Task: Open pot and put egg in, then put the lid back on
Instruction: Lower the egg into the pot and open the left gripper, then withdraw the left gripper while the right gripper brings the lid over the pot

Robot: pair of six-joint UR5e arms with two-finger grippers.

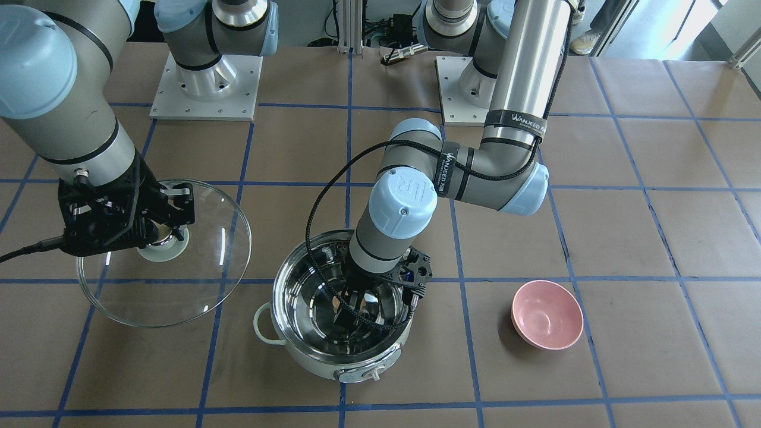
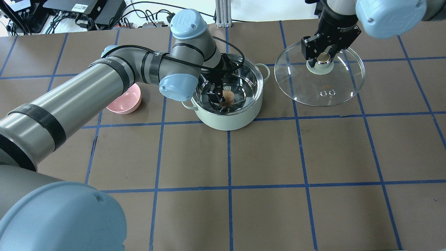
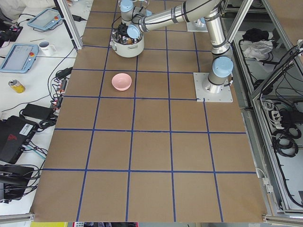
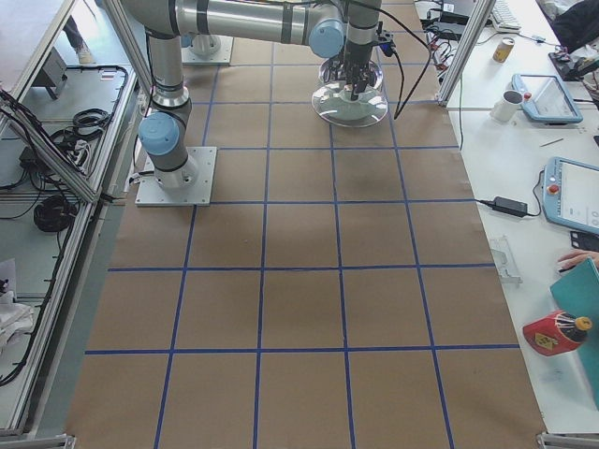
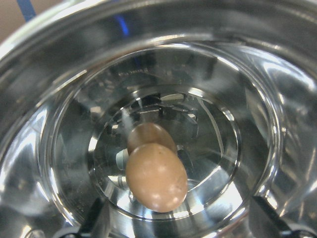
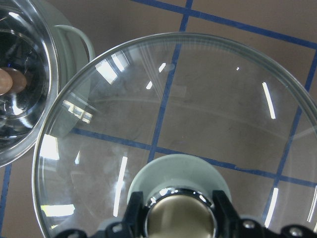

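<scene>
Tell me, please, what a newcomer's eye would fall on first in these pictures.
The left gripper reaches into the open pot, jaws apart, with the egg low against the shiny steel. Beside the pot, the right gripper holds the clear lid by its knob.

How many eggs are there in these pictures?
1. The egg is inside the pot, below the left gripper. The second brown shape touching it in the left wrist view is only its reflection in the steel. The left arm hides part of the pot.

Your pot (image 2: 240, 120) mouth is taken
The left gripper (image 2: 222, 98) reaches down inside it; lid (image 2: 334, 83) and bowl (image 2: 123, 103) flank it.
</scene>
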